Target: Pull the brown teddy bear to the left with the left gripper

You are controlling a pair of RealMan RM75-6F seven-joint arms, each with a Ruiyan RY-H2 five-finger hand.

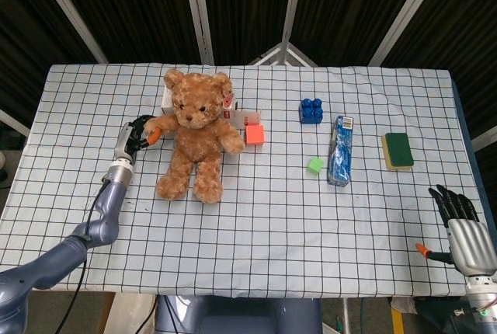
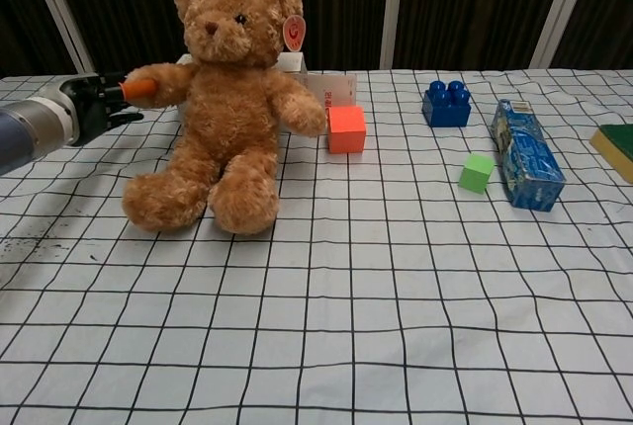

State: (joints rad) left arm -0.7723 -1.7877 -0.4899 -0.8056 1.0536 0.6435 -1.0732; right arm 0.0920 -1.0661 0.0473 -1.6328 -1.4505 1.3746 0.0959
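One brown teddy bear (image 1: 196, 133) sits upright on the checked tablecloth (image 1: 256, 225) in the left half of the table, legs splayed toward the near edge and a round tag at its ear. Its outstretched paw at the bear's 9 o'clock is pinched by the left hand (image 1: 137, 136), whose orange-tipped thumb presses on the fur while the dark fingers (image 2: 97, 97) curl round the paw from the other side; the chest view shows the same grip, with the grey forearm running off the left edge. Behind the bear, at its 12 o'clock and partly hidden by its head, stands a white box (image 2: 318, 86). Just beside that box, at the bear's 3 o'clock, lies an orange-red cube (image 1: 255, 133), apart from the bear's other arm. Farther toward 3 o'clock come a blue building brick (image 1: 311, 109), a small green cube (image 1: 314, 165) and a blue packet (image 1: 339, 152) lying lengthwise, then a green sponge (image 1: 398, 150) near the right side. Well apart at 4 o'clock, off the table's near right corner, the right hand (image 1: 462, 225) holds nothing, its black fingers spread and pointing away from the robot.
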